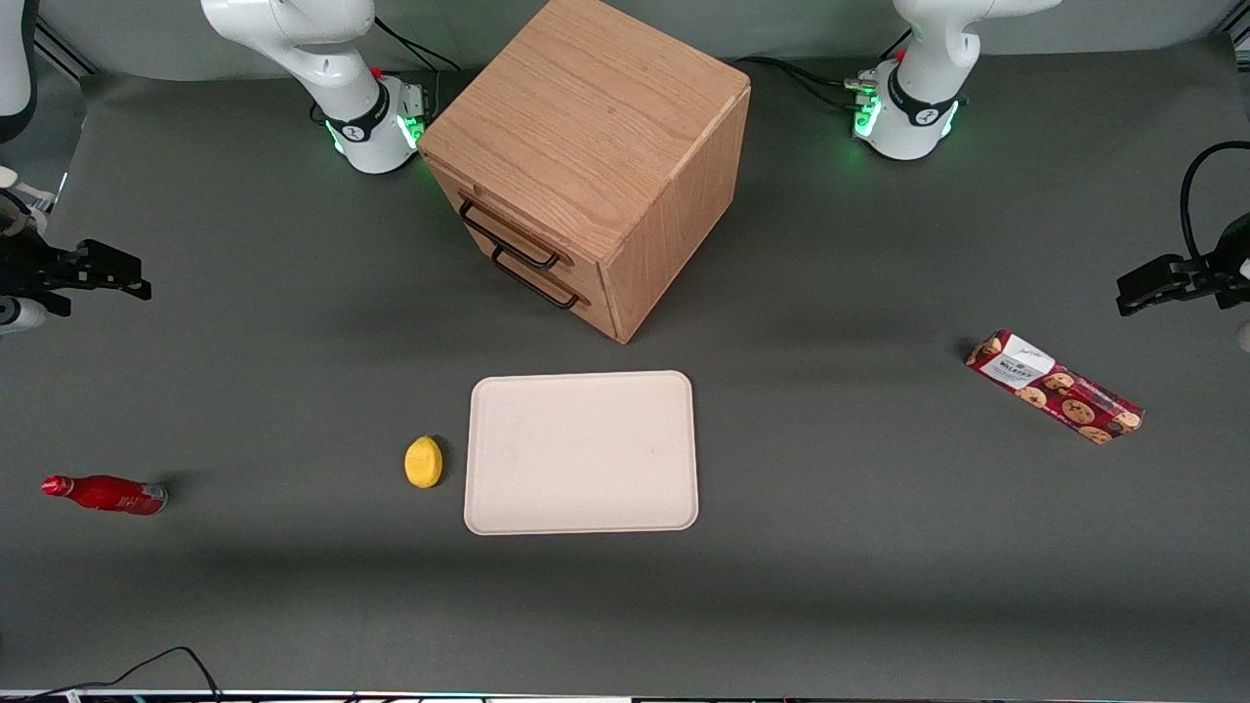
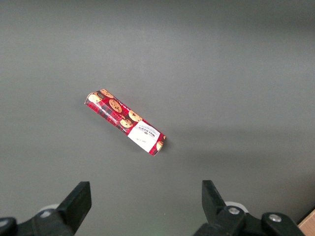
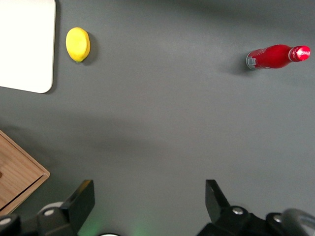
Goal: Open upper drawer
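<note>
The oak cabinet (image 1: pixel 586 127) stands on the grey table between the two arm bases, and one corner of it shows in the right wrist view (image 3: pixel 15 177). Its upper drawer (image 1: pixel 493 217) is shut, with a thin black bar handle (image 1: pixel 508 237). The matching lower drawer (image 1: pixel 547 283) sits just below it and is also shut. My right gripper (image 1: pixel 137 273) hangs above the table toward the working arm's end, well apart from the cabinet. It is open and empty (image 3: pixel 149 196), with bare table between its fingers.
A beige tray (image 1: pixel 582 508) lies nearer the front camera than the cabinet, with a yellow lemon (image 1: pixel 423 461) beside it. A red bottle (image 1: pixel 105 494) lies toward the working arm's end. A red cookie box (image 1: pixel 1055 387) lies toward the parked arm's end.
</note>
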Motion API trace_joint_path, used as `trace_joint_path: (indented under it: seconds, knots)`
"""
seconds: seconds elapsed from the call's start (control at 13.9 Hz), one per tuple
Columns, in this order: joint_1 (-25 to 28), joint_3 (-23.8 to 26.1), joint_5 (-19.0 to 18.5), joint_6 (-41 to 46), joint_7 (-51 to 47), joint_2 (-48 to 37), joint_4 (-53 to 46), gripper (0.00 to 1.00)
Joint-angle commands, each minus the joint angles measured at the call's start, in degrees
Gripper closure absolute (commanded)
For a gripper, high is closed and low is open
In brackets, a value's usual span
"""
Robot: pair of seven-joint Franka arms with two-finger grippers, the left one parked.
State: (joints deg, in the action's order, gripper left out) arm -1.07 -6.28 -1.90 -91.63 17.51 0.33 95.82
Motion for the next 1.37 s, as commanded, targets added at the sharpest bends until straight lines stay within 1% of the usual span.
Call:
trace_joint_path:
  seconds: [0.0, 0.29, 1.08, 1.29]
  knots:
    - [-0.4, 0.1, -0.4, 1.1, -0.9, 0.3, -1.3, 0.0]
    - [-0.7, 0.1, 0.2, 1.1, -1.2, 0.6, -1.5, 0.0]
    - [-0.8, 0.2, 0.1, 1.2, -0.5, 0.2, -1.4, 0.0]
    - [0.2, 1.4, 0.1, 1.2, 0.5, 0.0, -1.8, 0.0]
